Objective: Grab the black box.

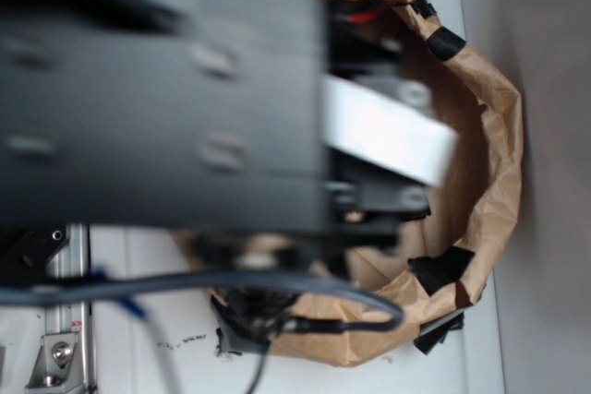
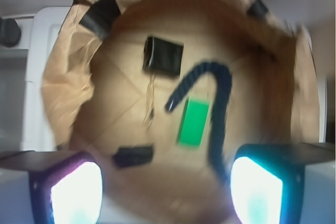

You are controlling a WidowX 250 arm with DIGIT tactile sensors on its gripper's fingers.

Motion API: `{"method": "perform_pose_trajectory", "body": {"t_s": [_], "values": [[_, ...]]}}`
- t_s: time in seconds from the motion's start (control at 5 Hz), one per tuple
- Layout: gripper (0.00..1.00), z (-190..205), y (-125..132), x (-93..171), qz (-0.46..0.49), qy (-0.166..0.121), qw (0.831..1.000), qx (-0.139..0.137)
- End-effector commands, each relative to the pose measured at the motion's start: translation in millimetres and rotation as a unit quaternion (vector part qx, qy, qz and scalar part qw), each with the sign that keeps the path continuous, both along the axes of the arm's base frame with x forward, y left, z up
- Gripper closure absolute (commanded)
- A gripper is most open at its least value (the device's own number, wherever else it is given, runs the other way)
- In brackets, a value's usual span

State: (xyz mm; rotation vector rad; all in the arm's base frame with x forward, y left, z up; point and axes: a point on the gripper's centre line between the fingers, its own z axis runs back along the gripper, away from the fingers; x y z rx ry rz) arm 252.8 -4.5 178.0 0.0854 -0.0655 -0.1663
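The black box (image 2: 163, 56) lies flat on the floor of the brown paper bag (image 2: 63, 77), toward its far wall, nothing touching it. Nearer lies a green block (image 2: 193, 122), with a curved black ribbed cord (image 2: 212, 85) arching beside it. A black tape patch (image 2: 133, 156) sits by the near wall. The gripper (image 2: 167, 192) hangs above the bag's mouth, fingers (image 2: 73, 192) spread wide, holding nothing.

Crumpled, matt brown paper forms the bag (image 2: 63, 77), patched with black tape (image 2: 100, 14). Inside, the black box (image 2: 164, 56) shows a glossy sheen beside a smooth green block (image 2: 193, 121) and a ribbed black cable (image 2: 220, 108).
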Motion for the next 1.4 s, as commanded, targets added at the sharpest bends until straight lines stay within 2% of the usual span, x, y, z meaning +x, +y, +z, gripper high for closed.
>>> {"method": "perform_pose_trajectory", "body": {"t_s": [0.0, 0.2, 0.4, 1.2], "values": [[0.00, -21.3, 22.2, 34.6, -0.119, -0.053, 0.991, 0.024], [0.00, -30.9, 30.8, 44.9, -0.185, -0.079, 0.979, -0.019], [0.00, -38.0, 36.2, 44.5, -0.230, -0.092, 0.968, -0.052], [0.00, -38.0, 36.2, 44.5, -0.230, -0.092, 0.968, -0.052]]}}
